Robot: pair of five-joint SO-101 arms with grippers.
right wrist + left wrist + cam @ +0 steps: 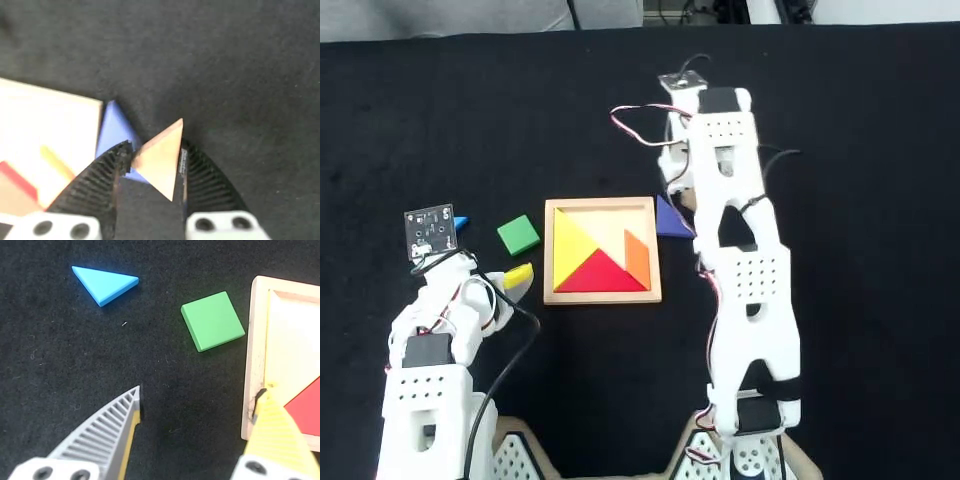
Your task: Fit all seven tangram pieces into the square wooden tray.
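Black cloth covers the table. We see the left gripper spread wide at the tray's near-left corner. The tray holds a yellow triangle, red triangle and orange piece. Left of the tray lie a green square and light-blue triangle. At the tray's far-right corner the right gripper pinches a peach triangle by a dark-blue triangle.

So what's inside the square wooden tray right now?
A yellow triangle, a red triangle and an orange piece; the rest of the tray is bare wood. Nothing covers it.
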